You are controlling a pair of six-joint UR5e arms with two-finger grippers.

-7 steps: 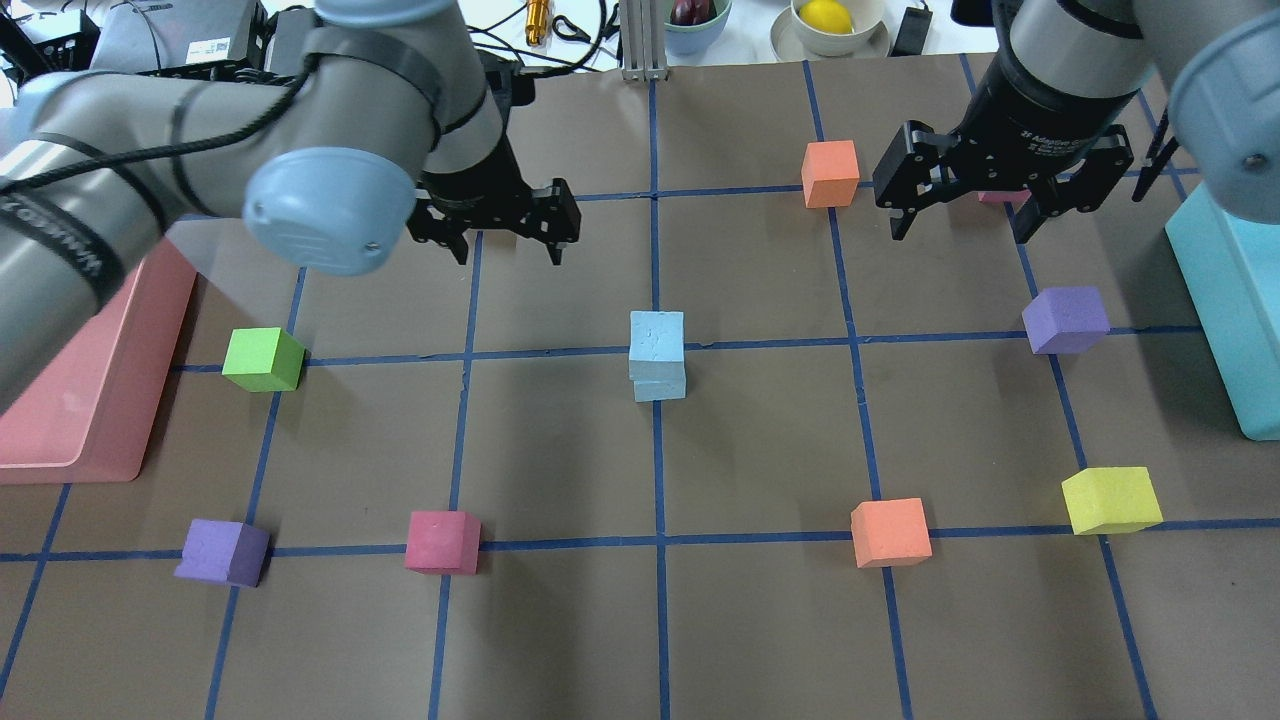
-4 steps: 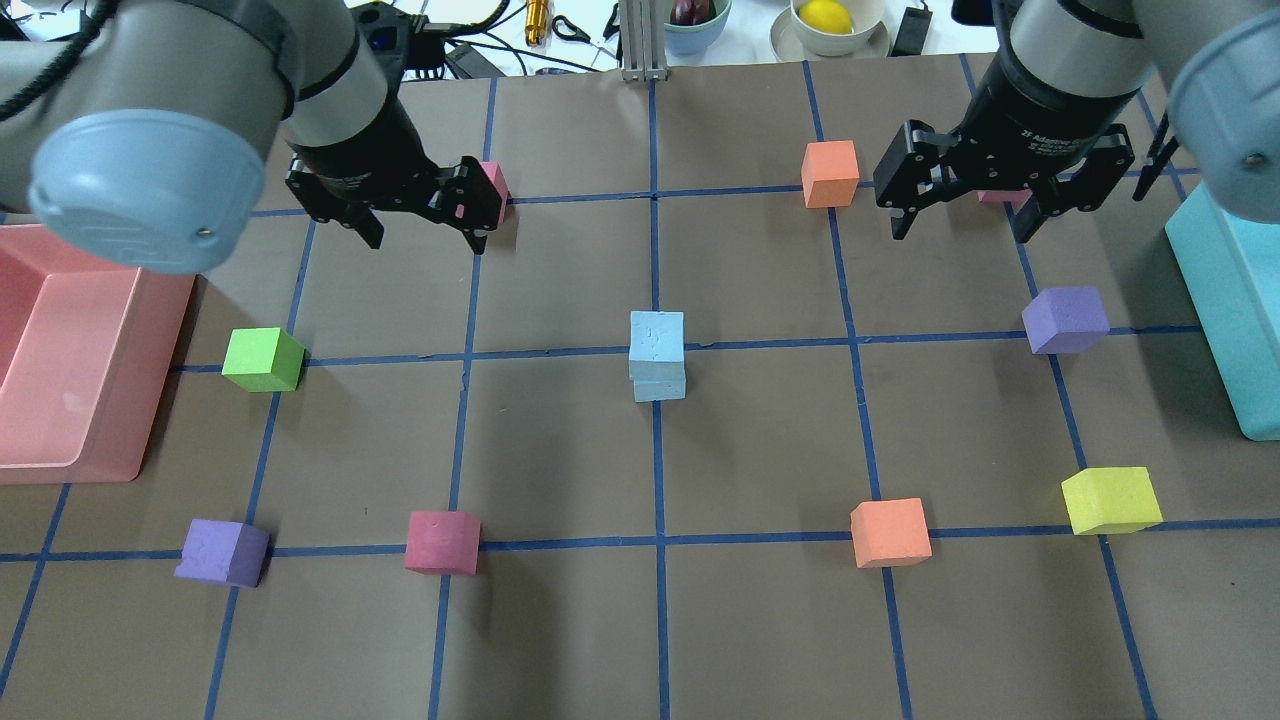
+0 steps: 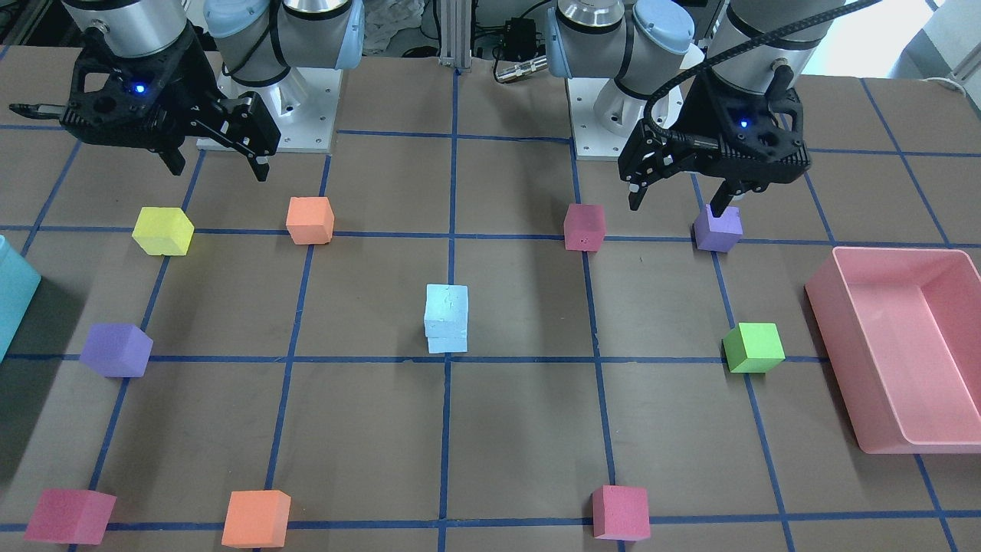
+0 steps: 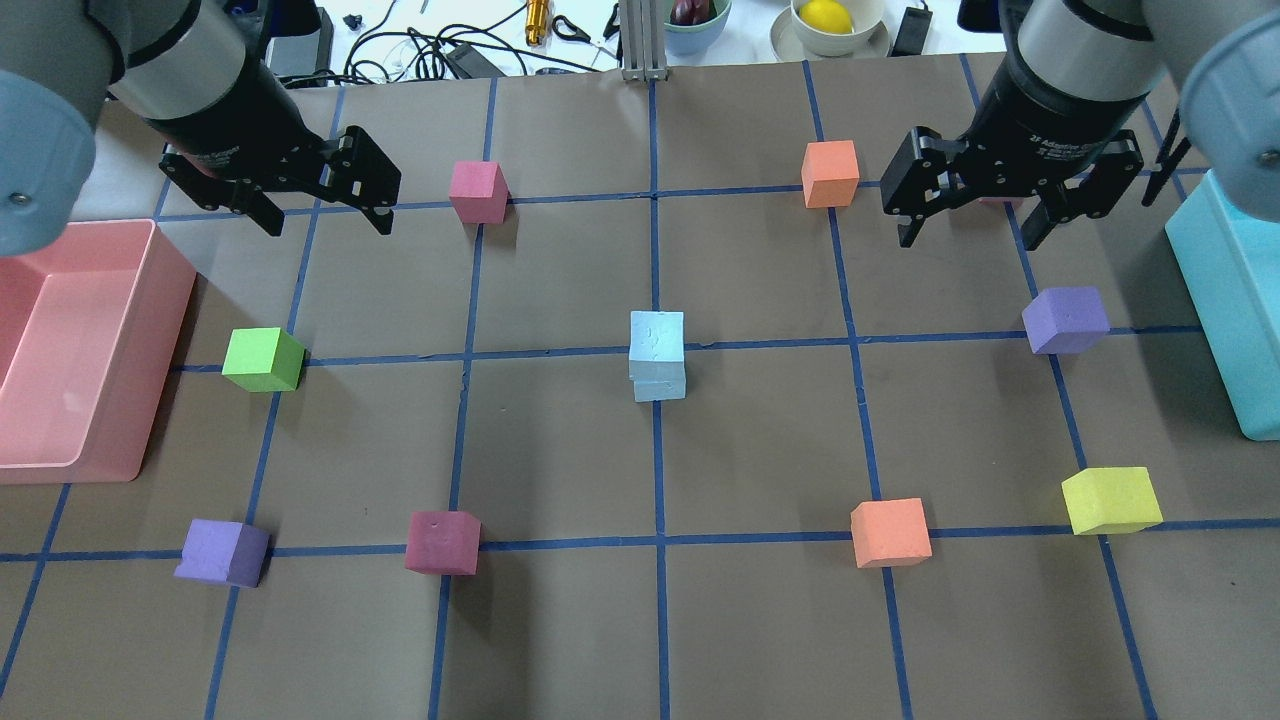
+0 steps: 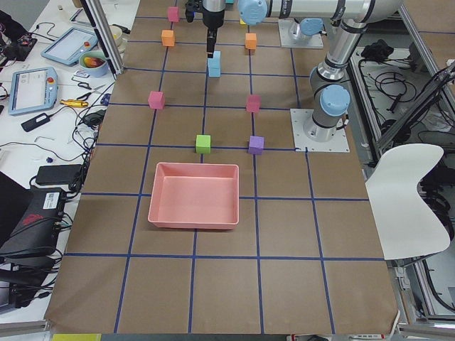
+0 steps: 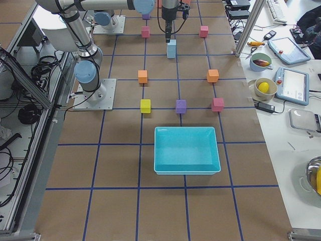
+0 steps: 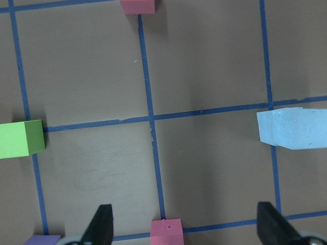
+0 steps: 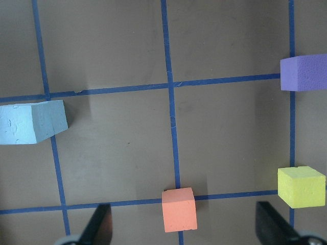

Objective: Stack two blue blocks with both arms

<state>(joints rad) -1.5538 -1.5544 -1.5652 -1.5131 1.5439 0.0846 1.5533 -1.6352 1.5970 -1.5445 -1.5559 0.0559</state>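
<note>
Blue blocks stacked between the left gripper and the right gripper, well apart from both.

The two cubes stand one on the other, edges nearly flush. They are off to the right of the left gripper and off to the left of the right gripper. In the left wrist view the stack sits out past the right-hand fingertip, and in the right wrist view it sits out past the left-hand one. Each gripper hangs above the table with its fingers pointing down, spread wide, nothing between them. The left arm reaches in near the pink bin and the right arm near the teal bin. A green cube lies to the left gripper's other side, opposite the stack.
</note>
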